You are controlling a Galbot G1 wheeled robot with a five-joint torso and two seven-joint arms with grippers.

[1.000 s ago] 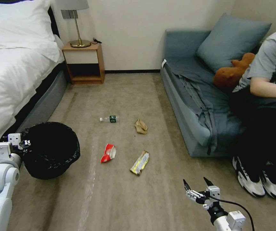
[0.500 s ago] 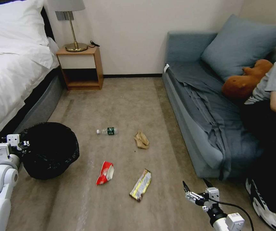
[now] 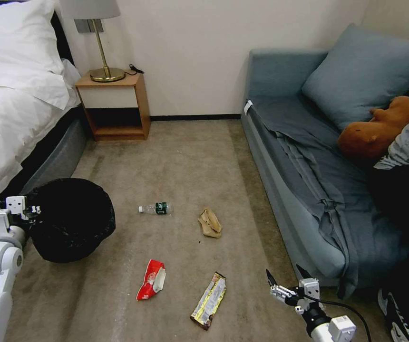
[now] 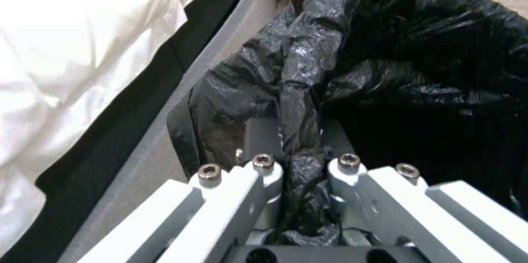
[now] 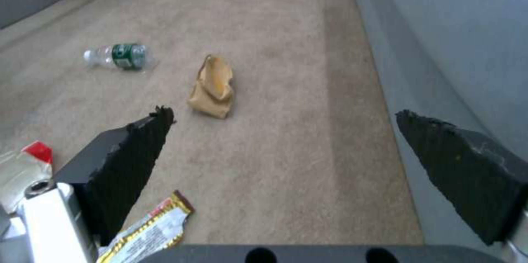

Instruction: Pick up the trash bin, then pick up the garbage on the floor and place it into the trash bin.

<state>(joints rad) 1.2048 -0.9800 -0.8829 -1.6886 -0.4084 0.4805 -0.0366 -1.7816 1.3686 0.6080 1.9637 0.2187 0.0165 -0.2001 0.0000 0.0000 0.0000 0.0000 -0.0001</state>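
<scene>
A beige carpet point(image 3: 190, 161) covers the floor up to a plain cream wall point(image 3: 190, 52) with a dark baseboard. On the left stands a bed point(image 3: 9, 109) with white linen. In the far corner a wooden nightstand point(image 3: 111, 107) carries a brass lamp point(image 3: 101, 42). On the right runs a grey-blue sofa point(image 3: 299, 156) with a matching cushion point(image 3: 366, 71).

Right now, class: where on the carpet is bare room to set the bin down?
Bare carpet lies between the nightstand, the sofa and the bottle. There is less room among the crumpled paper, snack packet and wrapper.
</scene>
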